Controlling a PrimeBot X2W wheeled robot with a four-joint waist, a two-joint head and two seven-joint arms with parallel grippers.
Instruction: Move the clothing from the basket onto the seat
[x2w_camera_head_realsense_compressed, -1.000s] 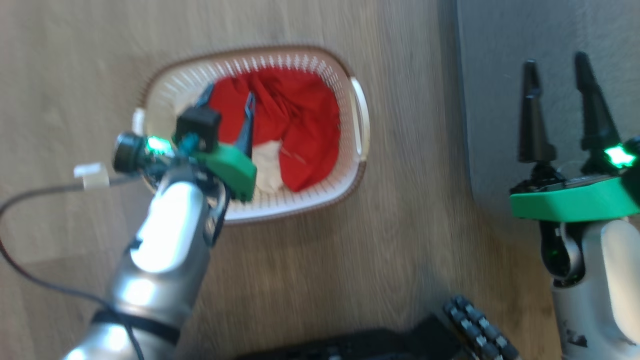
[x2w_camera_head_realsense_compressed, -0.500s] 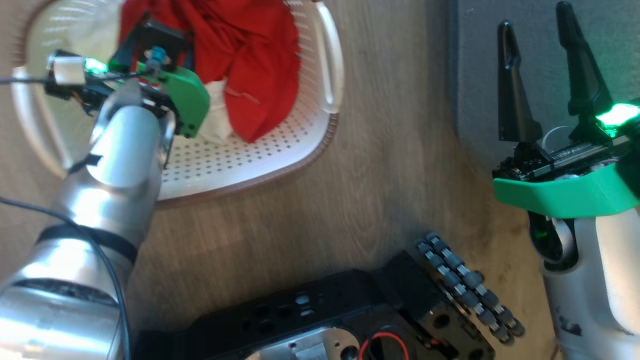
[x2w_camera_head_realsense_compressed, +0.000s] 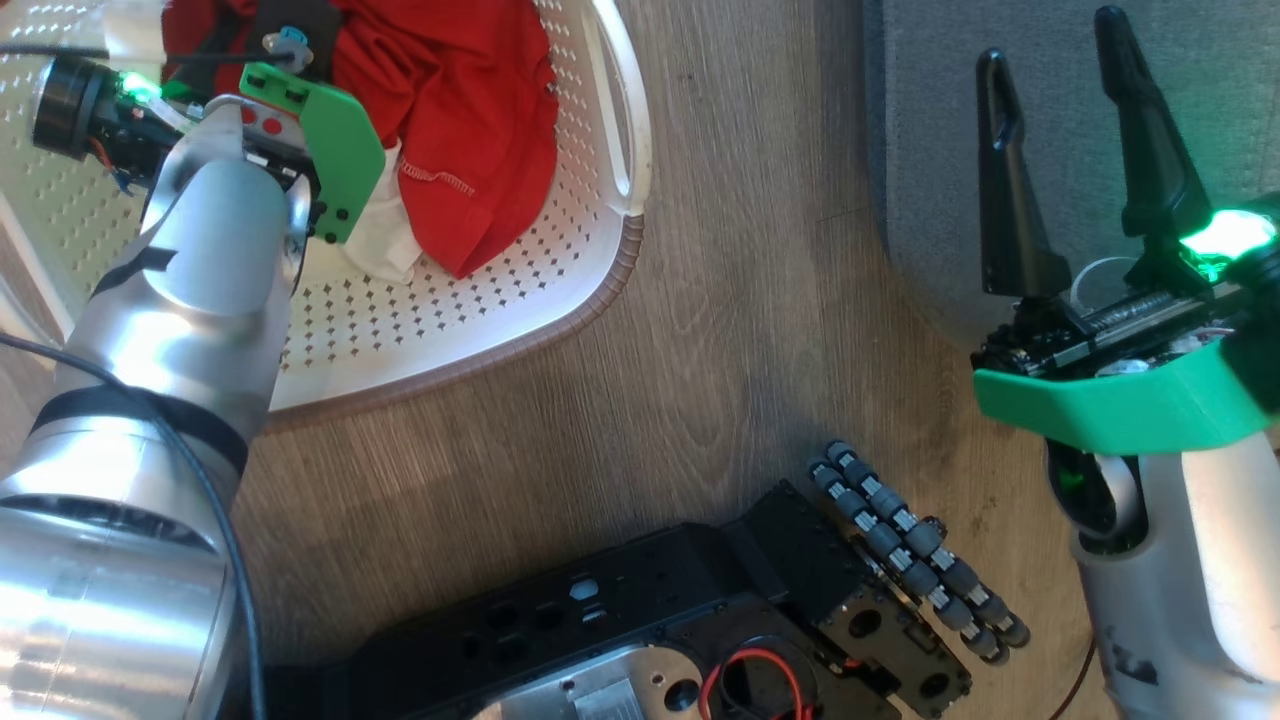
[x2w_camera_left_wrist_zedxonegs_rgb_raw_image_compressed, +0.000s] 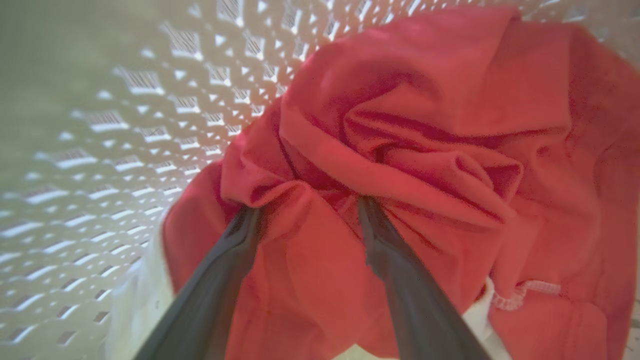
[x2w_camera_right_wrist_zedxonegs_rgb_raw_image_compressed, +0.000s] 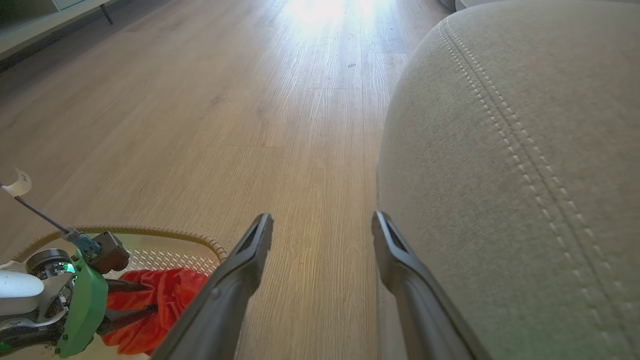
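The left gripper (x2w_camera_left_wrist_zedxonegs_rgb_raw_image_compressed: 306, 205) is inside the basket (x2w_camera_head_realsense_compressed: 600, 300). Its fingers are spread apart and nothing is clamped between them. The tips are sunk among the upper folds of the red clothing (x2w_camera_left_wrist_zedxonegs_rgb_raw_image_compressed: 400, 125), which lies bunched on the basket floor.

The right gripper (x2w_camera_head_realsense_compressed: 1050, 45) is also spread and empty. It hangs at the edge of the grey seat (x2w_camera_right_wrist_zedxonegs_rgb_raw_image_compressed: 500, 150).

Probable faults from this position:
- Closing on a shallow fold alone. The soft fabric may slip out during the lift.
- Pinching only one layer. Part of the pile may trail and snag on the basket rim.
- Driving the tips too deep. They may catch in the perforated floor, and the light basket could rise or slide across the wooden floor (x2w_camera_head_realsense_compressed: 740, 300).
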